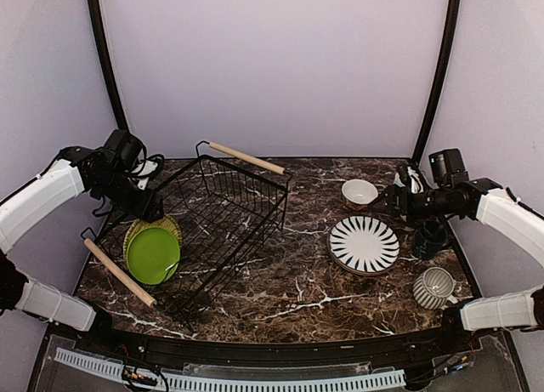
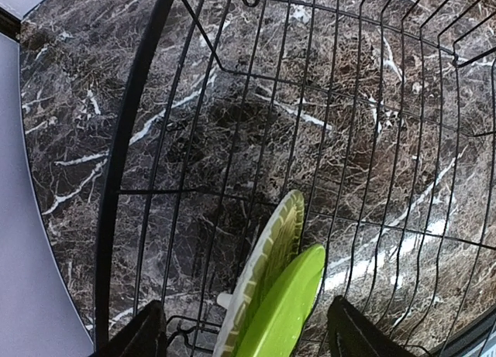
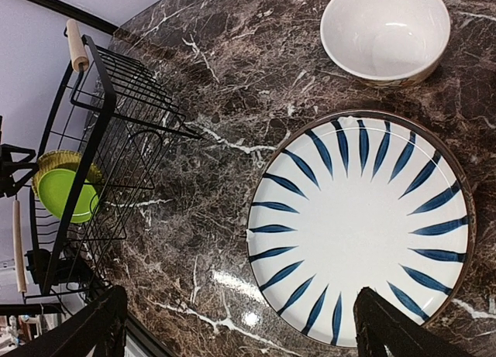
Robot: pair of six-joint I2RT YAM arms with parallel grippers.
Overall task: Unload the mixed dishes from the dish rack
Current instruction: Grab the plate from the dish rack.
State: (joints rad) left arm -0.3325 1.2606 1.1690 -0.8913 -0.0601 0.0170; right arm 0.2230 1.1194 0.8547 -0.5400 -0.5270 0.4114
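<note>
The black wire dish rack (image 1: 223,207) stands at the left, turned at an angle, with wooden handles at both ends. The lime green plate (image 1: 154,255) and the olive-yellow plate (image 1: 138,231) stand on edge in its near left part. My left gripper (image 1: 151,208) is open and empty above them; in the left wrist view its fingers (image 2: 143,334) flank the lime plate (image 2: 288,310) and the olive plate (image 2: 267,268). The striped plate (image 1: 364,244), cream bowl (image 1: 359,192), dark teal mug (image 1: 432,237) and striped mug (image 1: 435,287) sit on the table at the right. My right gripper (image 1: 382,207) is open and empty above the striped plate (image 3: 364,229). The light blue cup and small white cup are out of view.
The dark marble table (image 1: 297,298) shows bare between the rack and the striped plate. The cream bowl (image 3: 385,32) lies just beyond the plate in the right wrist view. The rack (image 3: 101,140) shows at the left there. Walls close in the back and sides.
</note>
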